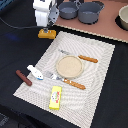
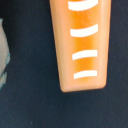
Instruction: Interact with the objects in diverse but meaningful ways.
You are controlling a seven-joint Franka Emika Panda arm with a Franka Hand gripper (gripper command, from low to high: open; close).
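Your gripper [image 1: 47,27] hovers over the bread block [image 1: 47,34] on the dark cloth beside the placemat [image 1: 100,75] — I cannot tell its jaw state. Descend off-centre and 1 finger could shove the block away.

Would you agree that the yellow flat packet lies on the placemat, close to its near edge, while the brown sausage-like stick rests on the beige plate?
Not quite: the brown sausage-like stick lies off the beige plate, near the placemat's edge on the exterior view's left. The yellow flat packet is as you say.
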